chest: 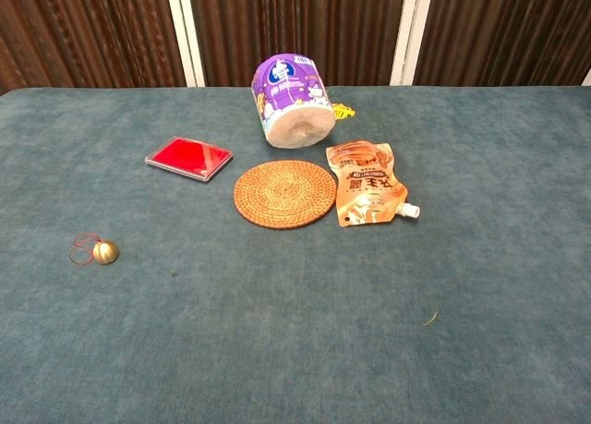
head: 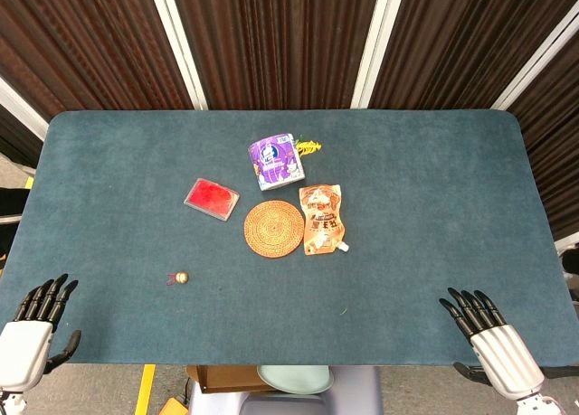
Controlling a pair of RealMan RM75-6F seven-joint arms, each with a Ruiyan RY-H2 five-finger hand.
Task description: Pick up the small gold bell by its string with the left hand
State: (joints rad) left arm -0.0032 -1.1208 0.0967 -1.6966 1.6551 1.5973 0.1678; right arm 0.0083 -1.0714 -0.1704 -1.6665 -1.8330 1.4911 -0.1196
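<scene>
The small gold bell (head: 182,277) (chest: 105,251) lies on the teal table (head: 407,216) toward the front left, its red string (head: 170,278) (chest: 84,249) looped on the cloth to its left. My left hand (head: 34,329) hovers at the table's front left corner, fingers spread, holding nothing, well short of the bell. My right hand (head: 488,334) is at the front right corner, fingers spread and empty too. Neither hand shows in the chest view.
A red flat case (head: 212,198) (chest: 188,158), a round woven coaster (head: 274,228) (chest: 284,192), an orange spout pouch (head: 322,218) (chest: 368,183) and a purple-wrapped paper roll (head: 276,161) (chest: 294,102) lie mid-table, beyond the bell. A small yellow item (head: 308,146) sits behind the roll.
</scene>
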